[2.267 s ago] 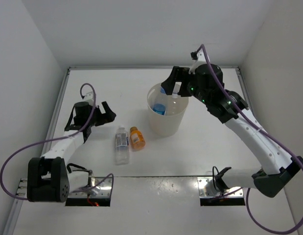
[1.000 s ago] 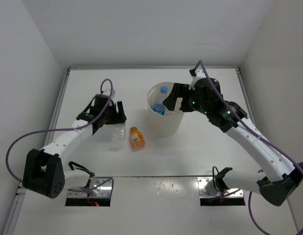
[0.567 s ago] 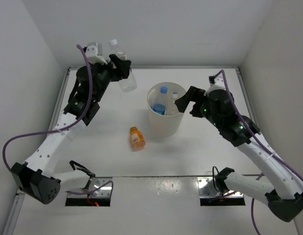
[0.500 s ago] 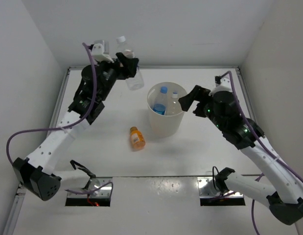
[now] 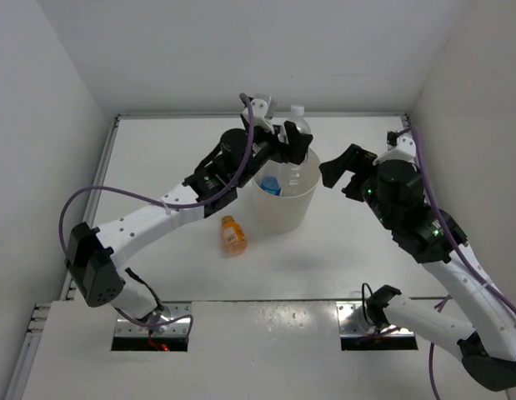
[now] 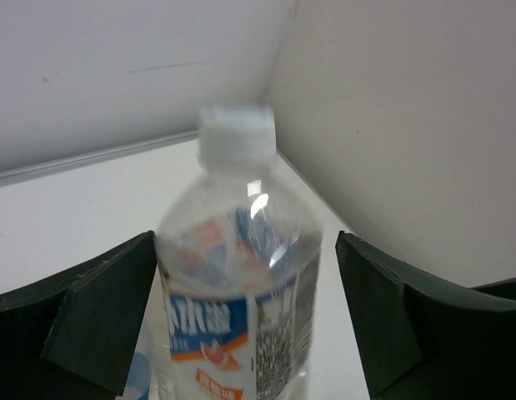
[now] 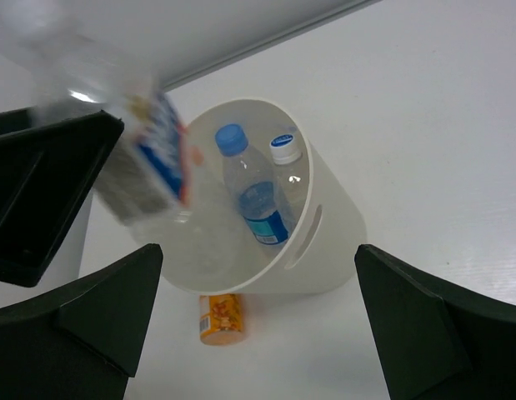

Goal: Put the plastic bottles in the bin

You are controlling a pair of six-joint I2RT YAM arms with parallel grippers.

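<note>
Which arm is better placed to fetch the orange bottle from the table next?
Probably the left arm. The orange bottle lies on that arm's side of the bin, close to its forearm. The right fingers are empty, but the bin stands between them and that bottle.

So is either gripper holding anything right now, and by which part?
Seemingly nothing. The labelled bottle sits between the left gripper's open fingers above the bin, a gap showing beside it. The right gripper is empty.

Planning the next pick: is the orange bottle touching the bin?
Apart. The top view shows bare table between the orange bottle and the bin.
</note>
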